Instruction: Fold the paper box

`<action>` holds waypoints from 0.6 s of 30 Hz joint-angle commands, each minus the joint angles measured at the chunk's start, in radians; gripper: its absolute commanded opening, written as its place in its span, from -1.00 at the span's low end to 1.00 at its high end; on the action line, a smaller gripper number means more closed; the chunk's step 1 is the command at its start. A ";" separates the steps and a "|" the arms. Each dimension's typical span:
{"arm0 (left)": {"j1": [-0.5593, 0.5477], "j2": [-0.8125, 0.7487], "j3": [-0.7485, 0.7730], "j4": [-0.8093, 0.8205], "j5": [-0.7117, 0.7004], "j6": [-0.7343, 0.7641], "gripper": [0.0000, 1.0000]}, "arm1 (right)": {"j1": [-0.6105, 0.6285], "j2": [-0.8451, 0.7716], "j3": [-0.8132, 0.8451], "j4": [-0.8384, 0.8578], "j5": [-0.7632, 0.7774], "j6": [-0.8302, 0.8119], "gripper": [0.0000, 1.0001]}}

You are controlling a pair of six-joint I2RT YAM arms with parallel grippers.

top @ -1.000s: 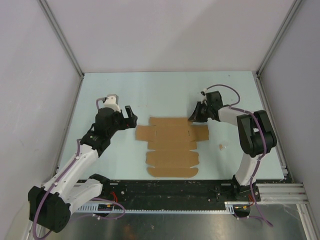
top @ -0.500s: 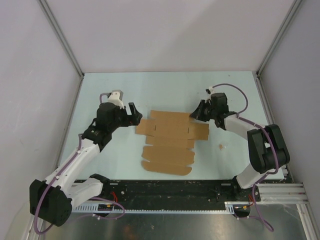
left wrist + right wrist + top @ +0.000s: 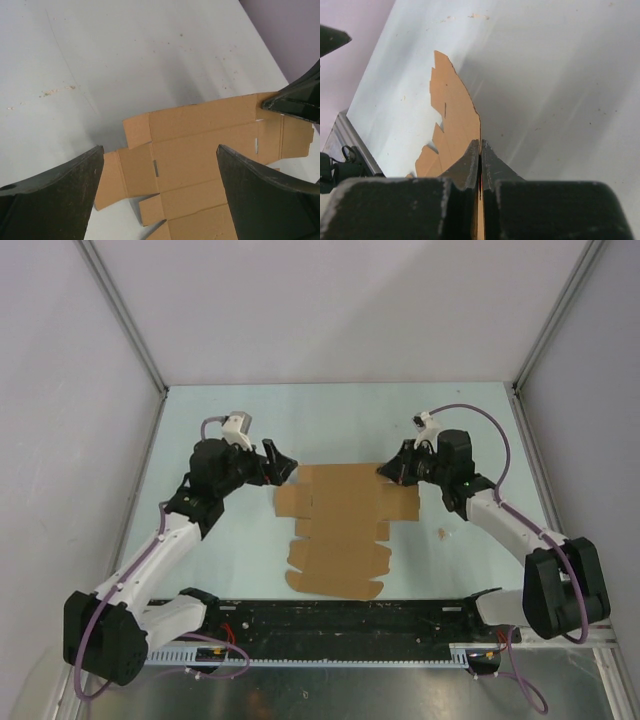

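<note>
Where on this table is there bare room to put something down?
Widest: the far strip of table between the back wall and the box. Smaller patches: near-left, between left arm and box; near-right, between box and right arm. Crowded at the box's far corners: left fingers open by one, right fingers pinching the other.

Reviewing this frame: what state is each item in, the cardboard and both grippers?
paper box: unfolded, a sheet with its far side lifted off the table.
left gripper: jaws open wide, holding nothing, pointed at the sheet's left side.
right gripper: jaws shut on the paper box's right edge.
</note>
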 commanded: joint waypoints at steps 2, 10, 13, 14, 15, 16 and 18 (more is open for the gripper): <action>0.084 -0.032 -0.060 0.171 0.121 -0.100 0.99 | 0.003 -0.067 -0.023 0.048 -0.076 -0.046 -0.98; 0.130 0.005 -0.062 0.231 0.328 -0.139 0.99 | 0.000 -0.104 -0.045 0.084 -0.154 -0.054 -0.97; 0.131 0.019 -0.066 0.263 0.375 -0.117 0.99 | -0.009 -0.117 -0.046 0.091 -0.197 -0.057 -0.97; 0.131 0.019 -0.072 0.274 0.388 -0.110 0.99 | -0.013 -0.122 -0.049 0.101 -0.210 -0.049 -0.97; 0.131 0.017 -0.076 0.286 0.398 -0.105 0.99 | -0.017 -0.130 -0.052 0.109 -0.223 -0.043 -0.97; 0.130 0.017 -0.088 0.301 0.402 -0.100 1.00 | -0.027 -0.133 -0.055 0.120 -0.252 -0.040 -0.97; 0.131 0.017 -0.099 0.315 0.419 -0.093 0.99 | -0.033 -0.140 -0.057 0.146 -0.282 -0.019 -0.97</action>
